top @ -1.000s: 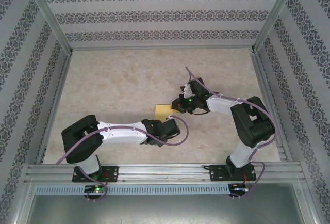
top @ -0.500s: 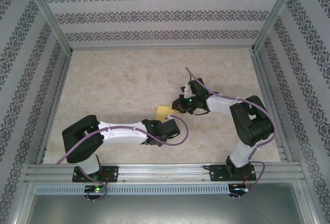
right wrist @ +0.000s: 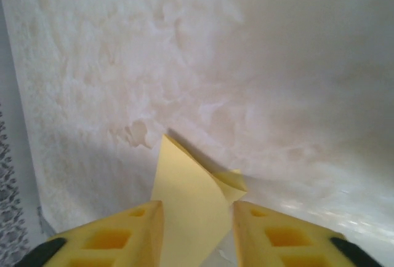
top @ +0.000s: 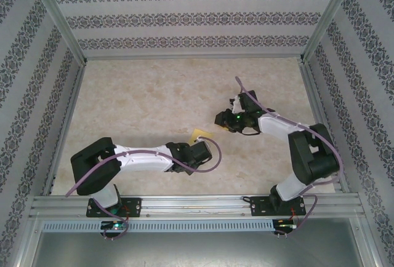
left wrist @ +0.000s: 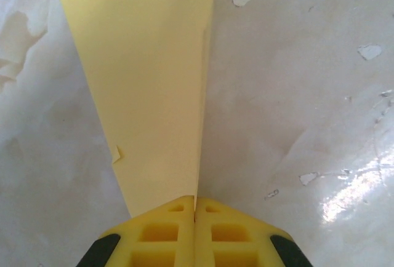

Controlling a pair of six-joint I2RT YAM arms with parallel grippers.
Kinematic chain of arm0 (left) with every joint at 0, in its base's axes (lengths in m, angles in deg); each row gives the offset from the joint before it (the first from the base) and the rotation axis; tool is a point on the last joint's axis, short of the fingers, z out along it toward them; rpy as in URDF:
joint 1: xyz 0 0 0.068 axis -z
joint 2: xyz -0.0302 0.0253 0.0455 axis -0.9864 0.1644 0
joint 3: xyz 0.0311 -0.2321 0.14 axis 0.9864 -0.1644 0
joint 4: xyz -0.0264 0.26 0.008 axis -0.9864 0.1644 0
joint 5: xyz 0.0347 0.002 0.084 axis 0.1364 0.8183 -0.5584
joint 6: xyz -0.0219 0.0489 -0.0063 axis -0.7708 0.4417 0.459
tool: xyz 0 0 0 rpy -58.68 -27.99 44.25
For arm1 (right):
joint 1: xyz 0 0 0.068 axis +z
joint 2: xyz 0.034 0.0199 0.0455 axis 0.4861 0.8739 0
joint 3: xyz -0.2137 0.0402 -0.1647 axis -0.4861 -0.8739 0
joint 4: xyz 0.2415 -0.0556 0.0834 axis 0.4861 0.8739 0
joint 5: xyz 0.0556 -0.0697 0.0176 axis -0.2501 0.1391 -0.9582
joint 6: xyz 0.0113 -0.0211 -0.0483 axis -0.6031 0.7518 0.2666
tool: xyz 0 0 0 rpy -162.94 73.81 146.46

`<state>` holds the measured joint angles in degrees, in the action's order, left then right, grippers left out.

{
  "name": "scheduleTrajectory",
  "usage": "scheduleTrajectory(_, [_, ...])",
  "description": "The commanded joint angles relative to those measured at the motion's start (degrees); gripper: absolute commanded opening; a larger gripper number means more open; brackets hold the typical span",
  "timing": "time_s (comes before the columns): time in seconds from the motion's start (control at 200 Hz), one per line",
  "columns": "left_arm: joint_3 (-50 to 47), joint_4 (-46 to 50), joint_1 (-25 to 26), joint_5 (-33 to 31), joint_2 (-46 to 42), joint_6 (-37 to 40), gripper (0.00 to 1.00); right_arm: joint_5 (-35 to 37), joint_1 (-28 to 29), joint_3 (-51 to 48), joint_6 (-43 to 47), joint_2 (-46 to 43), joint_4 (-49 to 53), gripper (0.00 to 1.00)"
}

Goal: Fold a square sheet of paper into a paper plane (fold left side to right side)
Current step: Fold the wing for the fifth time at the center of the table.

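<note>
Paper plane pinched in left end effector (marbled table beneath).

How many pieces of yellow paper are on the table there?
1. The folded yellow paper lies near the middle of the table, in front of the left arm, with its near end pinched in the left gripper. Another scrap could be hidden under an arm.

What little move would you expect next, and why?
Probably the right arm should draw back clear of the paper. The right jaws stand open, and the paper shows between them ungripped. The left jaws are shut on the paper's edge, so the left arm alone seems to hold it and likely needs room to fold.
</note>
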<state>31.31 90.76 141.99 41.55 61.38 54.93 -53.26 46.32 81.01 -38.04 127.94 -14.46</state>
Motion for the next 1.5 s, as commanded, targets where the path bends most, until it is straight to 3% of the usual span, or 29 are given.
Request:
scheduleTrajectory(0.0, [-0.9, -3.3, -2.9, 6.8, -3.4, -1.9, 0.00, 4.2, -2.3, -2.9, 3.8, -4.8, 3.6, 0.40])
scheduleTrajectory(0.335, [-1.3, -8.7, -12.6, 30.4, -3.1, -6.1, 0.00, 2.4, -4.6, -9.8, 7.2, -13.7, 1.0, 0.44])
scheduleTrajectory(0.725, [-3.9, -21.2, -19.5, 44.8, -1.4, -17.0, 0.00, -2.8, -2.8, -13.4, 7.0, -14.1, -5.0, 0.44])
scheduleTrajectory(1.049, [-8.5, -35.1, -22.8, 50.8, 1.1, -28.5, 0.00, -3.7, -0.1, -15.3, 2.3, -12.4, -11.7, 0.43])
scheduleTrajectory(1.499, [-12.1, -50.8, -23.7, 54.9, 6.3, -38.4, 0.00, -1.9, 3.1, -17.8, -3.5, -9.7, -19.2, 0.42])
